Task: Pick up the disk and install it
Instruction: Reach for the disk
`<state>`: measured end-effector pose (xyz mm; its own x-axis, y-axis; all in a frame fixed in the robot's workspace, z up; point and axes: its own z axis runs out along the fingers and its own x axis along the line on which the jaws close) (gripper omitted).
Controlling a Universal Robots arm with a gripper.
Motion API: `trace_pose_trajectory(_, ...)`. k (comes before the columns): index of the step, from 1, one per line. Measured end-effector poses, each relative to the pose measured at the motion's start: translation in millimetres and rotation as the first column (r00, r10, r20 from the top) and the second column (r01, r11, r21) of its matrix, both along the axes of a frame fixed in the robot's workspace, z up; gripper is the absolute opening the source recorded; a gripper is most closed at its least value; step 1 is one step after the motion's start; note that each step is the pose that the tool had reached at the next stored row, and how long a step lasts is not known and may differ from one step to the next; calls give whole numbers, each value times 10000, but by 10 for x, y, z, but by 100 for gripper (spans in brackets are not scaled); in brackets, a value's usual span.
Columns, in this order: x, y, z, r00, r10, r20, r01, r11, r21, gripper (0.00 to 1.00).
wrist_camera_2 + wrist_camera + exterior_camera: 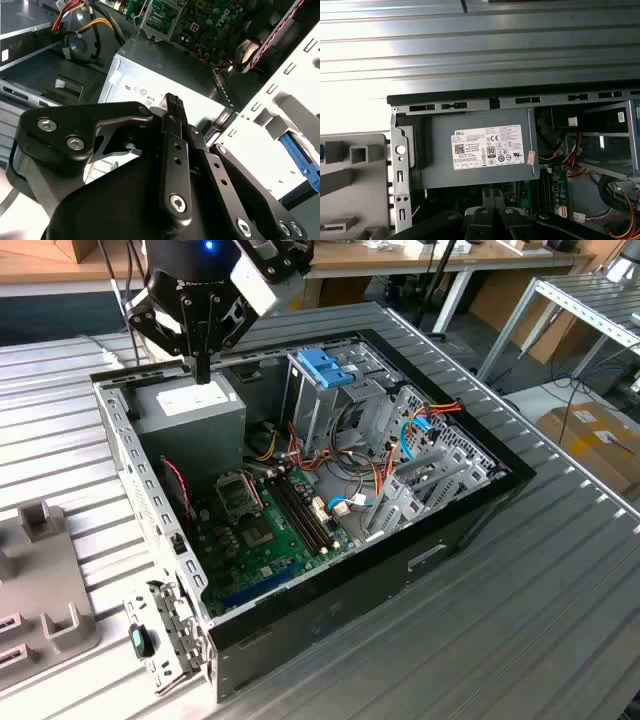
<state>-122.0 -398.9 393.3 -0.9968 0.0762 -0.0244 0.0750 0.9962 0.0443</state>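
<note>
The jaws stand shut or very nearly so, finger against finger, with nothing between them. The gripper hangs fingers-down just above the power supply, over its white sticker. In the second wrist view the closed fingertips sit over that same grey box.

The disk is not in its grasp. A strip of light-blue plastic beyond the case's perforated wall may be the disk's carrier rail, but I cannot tell.

The computer case lies on its side with the panel off, I'd guess so that an arm coming from above can reach straight in. That leaves the motherboard face up and the drive cage standing tall, its blue latch on top.

The case rests on a table of ribbed metal slats. A grey moulded fixture sits beside the case at the exterior view's left. Around it the room looks like a workshop, with wooden benches behind, a metal rack and a cardboard box on the floor.
</note>
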Motion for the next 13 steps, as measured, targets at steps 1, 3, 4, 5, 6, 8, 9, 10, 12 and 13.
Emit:
trace_pose_trajectory(1, 0, 0, 0, 10000, -1, 0, 1, 10000, 0, 11)
trace_pose_trajectory(3, 0, 0, 0, 10000, 0, 0, 0, 10000, 0, 11)
trace_pose_trajectory(4, 0, 0, 0, 10000, 0, 0, 0, 10000, 0, 11)
trace_pose_trajectory(5, -2, 0, 0, 10000, -1, 1, 1, 10000, 0, 11)
trace_pose_trajectory(6, -6, 0, 0, 10000, -1, 0, 1, 10000, 0, 11)
trace_pose_trajectory(8, -10, 0, 0, 10000, -1, 0, 1, 10000, 0, 11)
trace_pose_trajectory(9, -13, 0, 0, 10000, -1, 0, 1, 10000, 1, 11)
trace_pose_trajectory(10, -15, 0, 0, 10000, -1, 0, 1, 10000, 1, 11)
trace_pose_trajectory(12, -22, 0, 0, 10000, -1, 0, 1, 10000, 1, 11)
trace_pose_trajectory(13, -26, 0, 0, 10000, -1, 0, 1, 10000, 1, 11)
